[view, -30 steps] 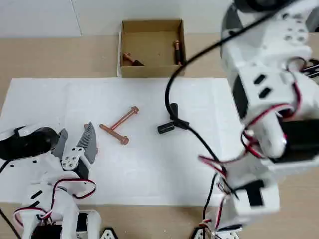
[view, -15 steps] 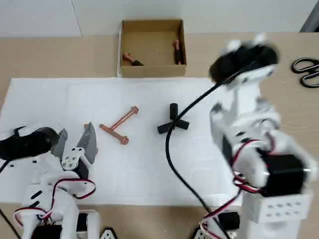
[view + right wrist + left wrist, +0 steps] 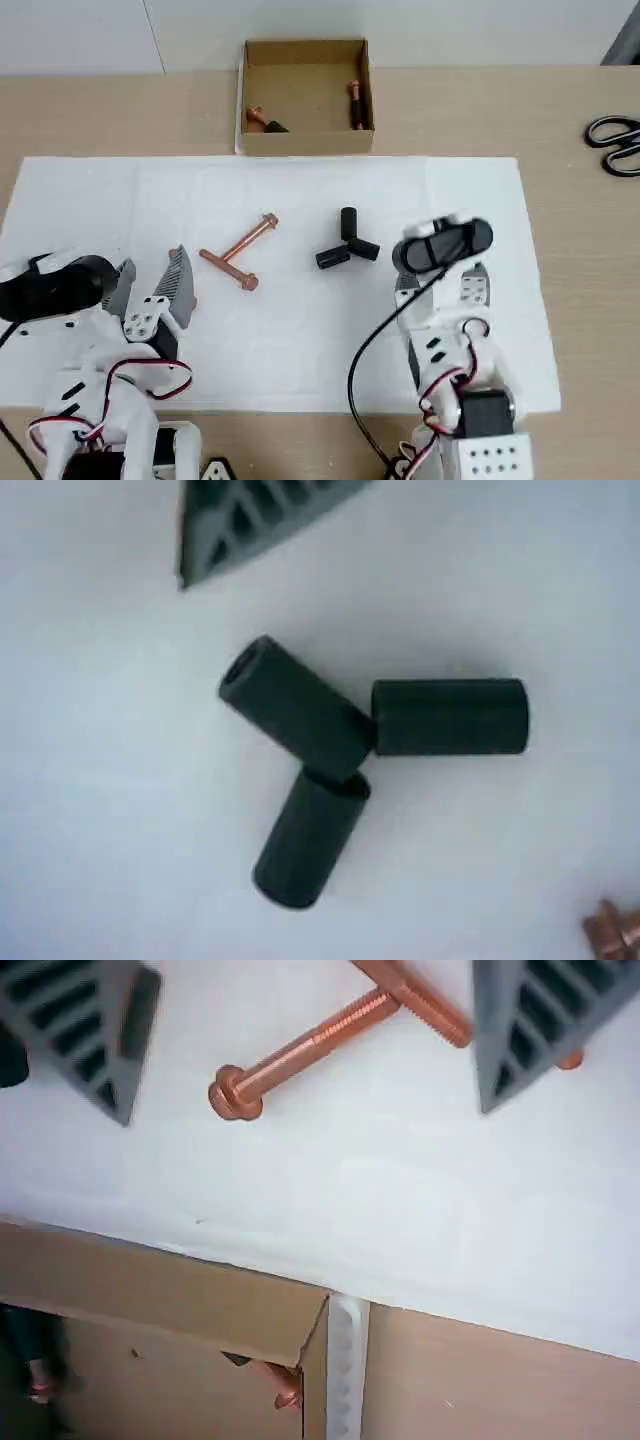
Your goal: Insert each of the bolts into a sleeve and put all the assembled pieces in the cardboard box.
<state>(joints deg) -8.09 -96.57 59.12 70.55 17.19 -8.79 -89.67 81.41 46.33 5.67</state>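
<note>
Left gripper (image 3: 152,262) sits at the near left of the white sheet (image 3: 300,340), spread wide with nothing in it. From my left wrist view both fingers (image 3: 80,1030) point toward the far side. Just to its right I've got the two copper bolts (image 3: 240,242) lying loose on the sheet, touching each other in a rough V, one angled toward the far right and the other toward the near right.

Past them, on the bare table (image 3: 120,110) at the far edge of the sheet, is the cardboard box (image 3: 305,143) with two assembled pieces (image 3: 262,120) inside, one by its left wall and one by its right wall.

Right of the bolts, about mid-sheet, three black sleeves (image 3: 348,222) lie on their sides, bunched together and touching. The right gripper (image 3: 441,283) is near them, just to their right. My right wrist view shows one finger (image 3: 260,515) with nothing against it, so it's parted and empty.

Scissors (image 3: 615,145) are way off at the far right of the table.
</note>
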